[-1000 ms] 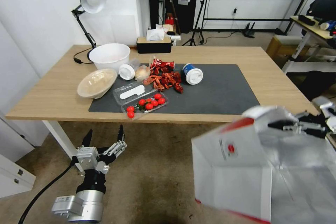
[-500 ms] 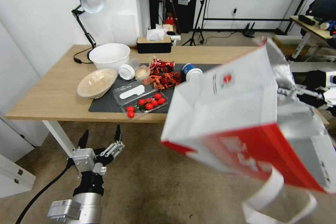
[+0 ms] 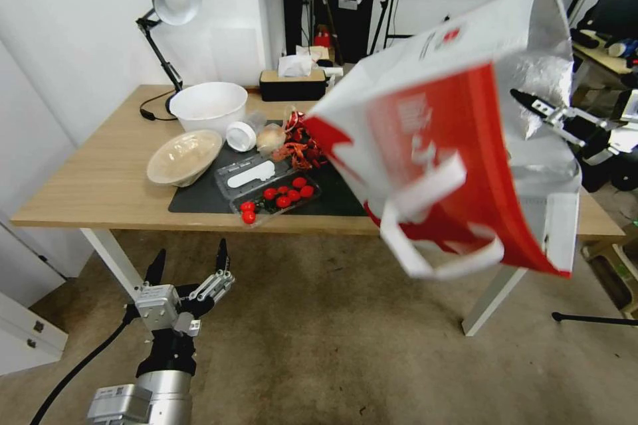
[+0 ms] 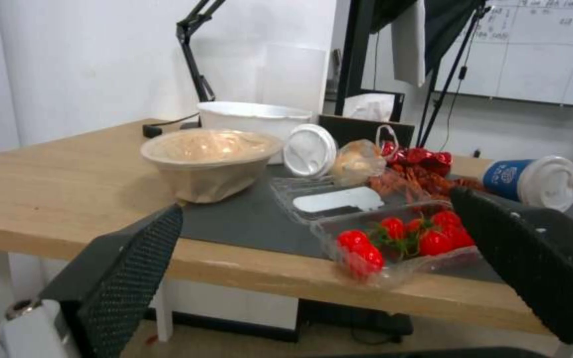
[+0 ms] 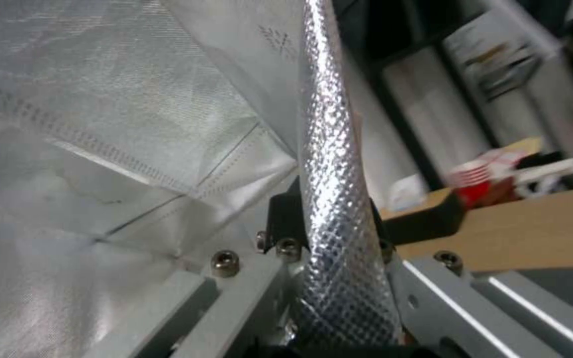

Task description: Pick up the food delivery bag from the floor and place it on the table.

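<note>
my right gripper (image 3: 531, 103) pinches the food delivery bag (image 3: 458, 139) by its foil rim; dangling tilted below me, it could slip or sweep clutter off the table (image 3: 93, 179). left gripper (image 3: 189, 262) hangs open.

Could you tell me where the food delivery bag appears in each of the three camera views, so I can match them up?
Head view: the food delivery bag hangs tilted in the air over the table's right part, its rim pinched by the right gripper.
Left wrist view: the bag is not in it; the left gripper faces the table edge.
Right wrist view: its silver lining spreads out beyond the clamped rim.
Shared landmark: the light-wood table.
</note>
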Available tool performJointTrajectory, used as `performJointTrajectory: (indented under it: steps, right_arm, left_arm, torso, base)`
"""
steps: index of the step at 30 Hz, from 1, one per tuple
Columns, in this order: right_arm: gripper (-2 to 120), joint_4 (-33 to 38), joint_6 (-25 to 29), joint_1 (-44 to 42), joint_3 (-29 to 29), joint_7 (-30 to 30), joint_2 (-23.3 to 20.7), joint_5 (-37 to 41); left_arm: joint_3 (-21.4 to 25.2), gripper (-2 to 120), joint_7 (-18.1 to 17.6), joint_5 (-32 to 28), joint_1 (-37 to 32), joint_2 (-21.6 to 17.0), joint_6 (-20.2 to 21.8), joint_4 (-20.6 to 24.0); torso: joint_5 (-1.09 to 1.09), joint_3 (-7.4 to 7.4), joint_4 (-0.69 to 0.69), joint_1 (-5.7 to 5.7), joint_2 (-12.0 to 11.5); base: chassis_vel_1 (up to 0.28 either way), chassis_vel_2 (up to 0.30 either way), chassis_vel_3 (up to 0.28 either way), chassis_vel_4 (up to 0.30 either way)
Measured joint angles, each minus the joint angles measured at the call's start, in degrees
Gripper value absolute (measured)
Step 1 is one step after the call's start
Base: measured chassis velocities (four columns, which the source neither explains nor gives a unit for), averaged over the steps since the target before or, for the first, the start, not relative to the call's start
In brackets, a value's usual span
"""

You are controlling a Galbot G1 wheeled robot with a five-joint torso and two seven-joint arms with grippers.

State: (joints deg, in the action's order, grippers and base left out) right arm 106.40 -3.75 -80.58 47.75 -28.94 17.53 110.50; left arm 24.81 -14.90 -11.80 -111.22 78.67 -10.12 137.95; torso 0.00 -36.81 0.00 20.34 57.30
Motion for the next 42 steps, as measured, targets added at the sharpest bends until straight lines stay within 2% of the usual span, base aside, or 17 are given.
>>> performJointTrajectory:
  steps: [6, 15, 19, 28, 32, 42]
  right_arm:
    - [0, 1.1, 4.1, 2.3, -1.7, 10.0, 1.5, 1.4]
    - [0, 2.7, 5.0, 3.5, -2.3, 20.6, 2.5, 3.8]
    - [0, 4.3, 4.1, 3.8, -1.9, 28.0, 2.9, 5.1]
    - [0, 7.7, 1.6, 3.8, -1.6, 36.2, 3.1, 3.5]
    - [0, 9.9, -0.2, 4.9, -1.4, 43.6, 2.3, 2.3]
    - [0, 12.1, -3.7, 6.9, -1.6, 53.2, 1.8, 2.1]
  left_arm:
    - [0.0, 100, 0.0, 0.0, -0.3, -0.3, -0.1, -0.1]
    - [0.1, 100, 0.0, 0.1, -0.3, -0.3, -0.2, -0.2]
    - [0.0, 100, 0.0, 0.4, -0.3, -0.3, -0.2, -0.4]
    - [-0.2, 100, 0.0, 0.9, -0.4, -0.2, -0.5, -0.7]
    - [-0.2, 100, -0.2, 1.0, -0.6, -0.1, -0.6, -0.7]
    - [-0.1, 100, 0.3, 1.0, -0.9, -0.1, -0.7, -0.7]
  torso:
    - [0.00, 0.00, 0.00, 0.00, 0.0]
    - [0.00, 0.01, -0.01, -0.01, 0.0]
    - [0.01, 0.01, -0.01, -0.01, 0.0]
    - [0.01, 0.01, -0.01, -0.01, 0.0]
    - [0.00, 0.01, 0.00, -0.01, 0.0]
    - [-0.01, 0.01, 0.00, -0.01, 0.0]
  base:
    - [0.000, 0.000, 0.000, 0.000]
    - [0.000, 0.000, 0.000, 0.000]
    - [0.000, 0.000, 0.000, 0.000]
    - [0.000, 0.000, 0.000, 0.000]
    - [0.000, 0.000, 0.000, 0.000]
    - [0.000, 0.000, 0.000, 0.000]
